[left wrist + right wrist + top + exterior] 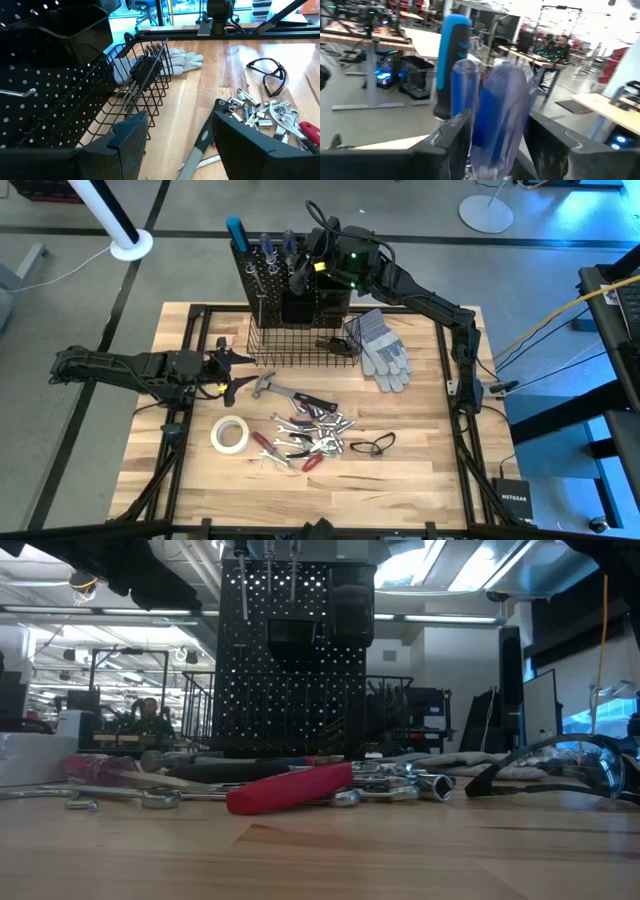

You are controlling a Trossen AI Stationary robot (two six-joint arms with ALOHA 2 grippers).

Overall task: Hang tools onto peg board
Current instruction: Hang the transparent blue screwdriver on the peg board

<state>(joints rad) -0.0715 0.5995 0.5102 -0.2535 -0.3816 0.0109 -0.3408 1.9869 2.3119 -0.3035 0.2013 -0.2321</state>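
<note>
The right end effector (300,272) is reaching over the top of the peg board (262,290), at about 12 o'clock on the desk (430,470), and in its wrist view a clear blue-handled screwdriver (497,110) is standing between its two fingers (451,145), with a solid blue handle (452,65) just beside it. The fingers are standing partly apart, and I cannot tell whether they are gripping the handle or only standing around it. This screwdriver is looking light and stiff, and its smooth plastic handle is probably a little slippery, so the thick middle of the handle is the best place to take hold. The left end effector (228,368) is waiting partly open and empty at about 9 o'clock, just beside the wire basket (300,345) and close to the hammer (268,387). The hammer is likely heavy at its head, so a grip near the head would be steadier. The wrenches (320,428) near 6 o'clock are lying in a tangled heap, hard and thin, and the white tape roll (230,434) beside them is light and easy to pinch through its ring.
</note>
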